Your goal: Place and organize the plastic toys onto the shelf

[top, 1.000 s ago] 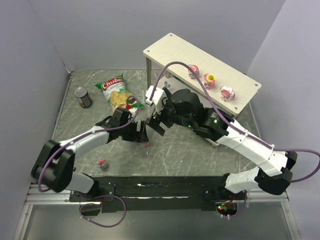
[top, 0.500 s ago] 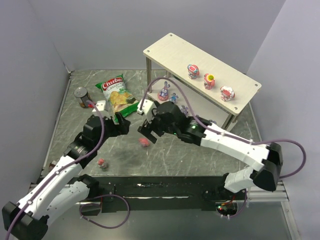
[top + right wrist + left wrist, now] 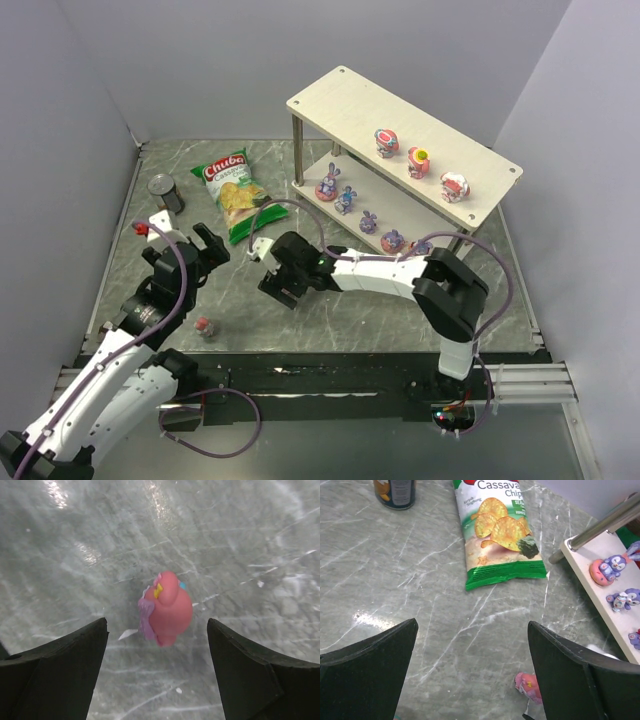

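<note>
From above, the shelf [image 3: 330, 95] stands at the far right of the grey table [image 3: 350, 315]. Three red and pink toys [image 3: 419, 160] stand in a row on its top board, and five purple bunny toys [image 3: 345, 200] stand in a row on its lower board. One small toy [image 3: 204, 326] lies alone on the table, close to the left arm. A green chip bag [image 3: 235, 188] lies flat at the far left, and a dark can [image 3: 166, 193] stands near it. The left gripper [image 3: 208, 243] hangs over the table near the bag, with its two fingers spread wide and nothing in them. The right gripper [image 3: 282, 292] is low over the middle of the table, and from up here I cannot tell what is under it. In the left wrist view, the two black fingers are far apart and only bare table lies between them. The bag and the can are ahead, the lower board with bunny toys is at the right, and a pink toy [image 3: 529, 686] lies on the table by the right-hand finger. In the right wrist view, the pink toy [image 3: 167, 610] lies on the table right between the two black fingers. The fingers are wide open, with a gap on each side of the toy, so they do not touch it or hold it
</note>
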Tool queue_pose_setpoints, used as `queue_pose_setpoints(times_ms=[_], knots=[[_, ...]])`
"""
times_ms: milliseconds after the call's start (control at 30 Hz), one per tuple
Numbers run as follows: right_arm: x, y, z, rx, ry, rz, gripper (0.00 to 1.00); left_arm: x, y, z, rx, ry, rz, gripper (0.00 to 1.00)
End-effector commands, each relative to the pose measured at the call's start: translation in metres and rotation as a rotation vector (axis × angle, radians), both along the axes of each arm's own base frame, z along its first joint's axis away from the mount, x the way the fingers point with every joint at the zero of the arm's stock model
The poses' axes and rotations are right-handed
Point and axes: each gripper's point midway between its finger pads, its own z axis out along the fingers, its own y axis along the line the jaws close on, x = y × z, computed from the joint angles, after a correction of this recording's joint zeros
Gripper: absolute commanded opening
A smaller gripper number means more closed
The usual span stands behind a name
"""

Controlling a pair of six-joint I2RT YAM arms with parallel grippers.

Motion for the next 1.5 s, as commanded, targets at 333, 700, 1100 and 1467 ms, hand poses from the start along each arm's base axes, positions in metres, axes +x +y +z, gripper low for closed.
queue_pose_setpoints(times_ms=[333, 700, 1100, 1467], knots=[[0.022, 0.027, -0.008, 0.034, -0.036, -0.073, 0.65, 0.001, 0.001, 0.002, 0.003, 0.010, 0.008, 0.99], [0.023, 0.022, -0.002, -0.003, -0.012, -0.112, 0.13, 0.003, -0.002, -0.001, 0.015, 0.016, -0.009, 0.99], [0.066, -0.021, 0.168, 0.039, -0.108, -0.128, 0.00, 0.002, -0.007, -0.006, 0.004, 0.019, -0.037, 0.99], [0.121, -0.089, 0.310, 0.044, -0.462, -0.202, 0.04, 0.004, -0.022, -0.015, -0.009, 0.053, -0.109, 0.99]])
